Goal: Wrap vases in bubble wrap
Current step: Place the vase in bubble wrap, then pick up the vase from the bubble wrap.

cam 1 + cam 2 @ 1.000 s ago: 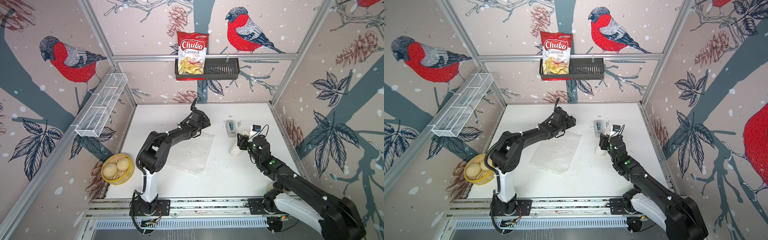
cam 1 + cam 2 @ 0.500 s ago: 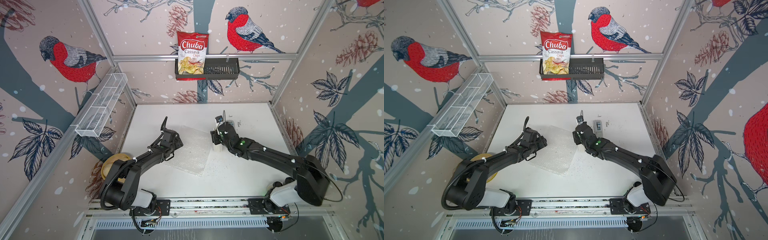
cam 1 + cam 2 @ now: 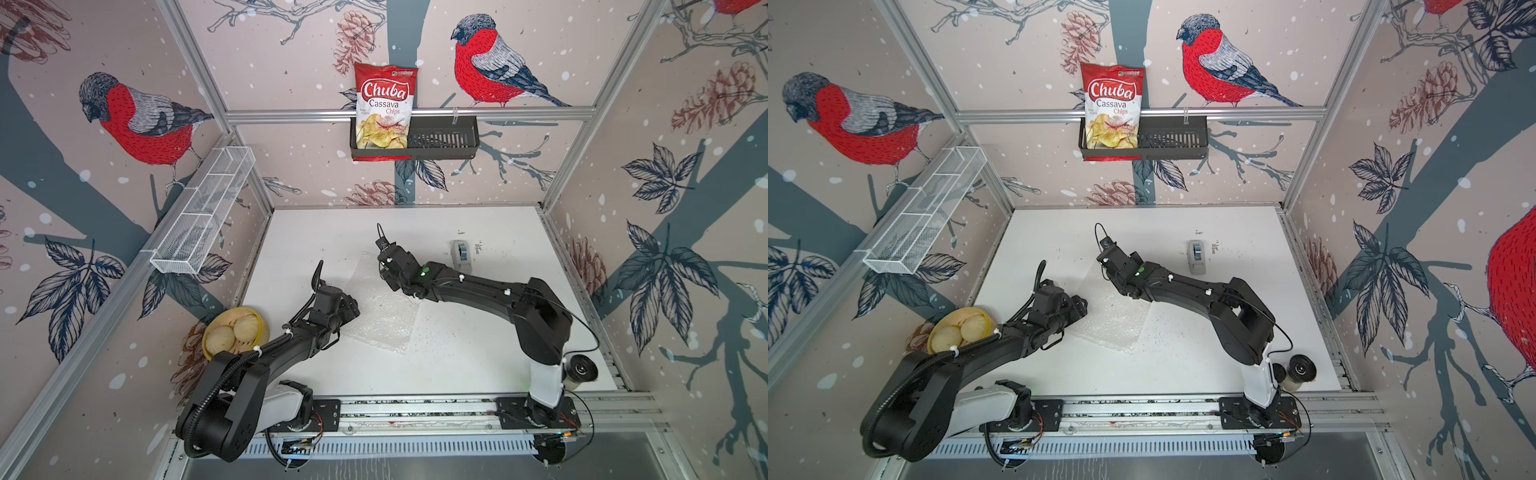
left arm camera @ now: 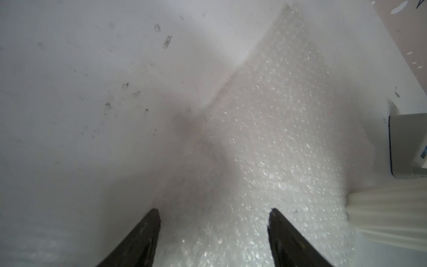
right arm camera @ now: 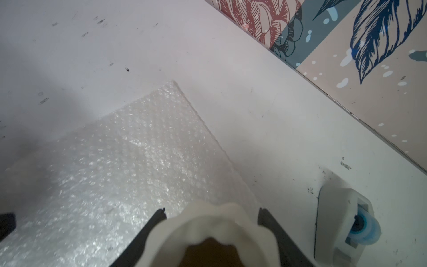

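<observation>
Though blurry, vase (image 5: 208,227) seemingly in R hand (image 5: 211,211)

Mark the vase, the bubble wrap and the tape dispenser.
vase (image 5: 208,222): right wrist view, on its scalloped rim.
bubble wrap (image 3: 382,320): in a top view, middle of the sheet.
tape dispenser (image 3: 1196,266): in a top view, grey body.

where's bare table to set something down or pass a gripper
Bare: far strip of table between back wall and bubble wrap; near patch between bubble wrap, right arm and front rail. Crowded: over the wrap, where left arm faces right.
</observation>
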You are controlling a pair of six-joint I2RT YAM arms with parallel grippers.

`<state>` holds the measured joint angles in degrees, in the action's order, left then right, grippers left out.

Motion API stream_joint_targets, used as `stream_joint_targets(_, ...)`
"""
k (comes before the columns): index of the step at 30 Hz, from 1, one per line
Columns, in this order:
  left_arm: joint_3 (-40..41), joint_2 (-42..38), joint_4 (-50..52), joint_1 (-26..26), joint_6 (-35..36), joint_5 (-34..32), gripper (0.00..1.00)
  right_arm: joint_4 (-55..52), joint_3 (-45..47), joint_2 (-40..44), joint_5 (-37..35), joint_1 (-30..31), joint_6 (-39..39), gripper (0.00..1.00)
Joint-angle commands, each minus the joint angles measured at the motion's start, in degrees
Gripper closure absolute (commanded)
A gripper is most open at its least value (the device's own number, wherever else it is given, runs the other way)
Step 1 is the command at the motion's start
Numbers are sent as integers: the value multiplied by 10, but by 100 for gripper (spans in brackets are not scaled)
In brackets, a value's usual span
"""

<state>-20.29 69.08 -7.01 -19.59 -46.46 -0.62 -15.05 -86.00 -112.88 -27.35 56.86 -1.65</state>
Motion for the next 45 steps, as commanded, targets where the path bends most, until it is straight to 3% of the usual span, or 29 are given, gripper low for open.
stream_joint_targets(1,0,-26,43,0,-18,-36,25,-27,-31,-37,28,-2,19,57)
stream_joint_targets(6,-1,-63,79,0,-22,-85,24,-20,-93,-100,82,-15,48,54)
stream_joint_targets(16,34,-98,85,1,-51,-81,25,-11,-127,-157,172,-52,67,44)
stream_joint_targets(27,37,-109,87,0,-53,-75,25,-31,-127,-142,188,-62,60,13)
stream_joint_targets(36,31,-140,111,1,-34,-99,25,-40,-26,-47,164,-61,35,10)
stream_joint_targets(45,40,-176,111,0,-34,-115,25,-6,84,-29,148,-42,23,20)
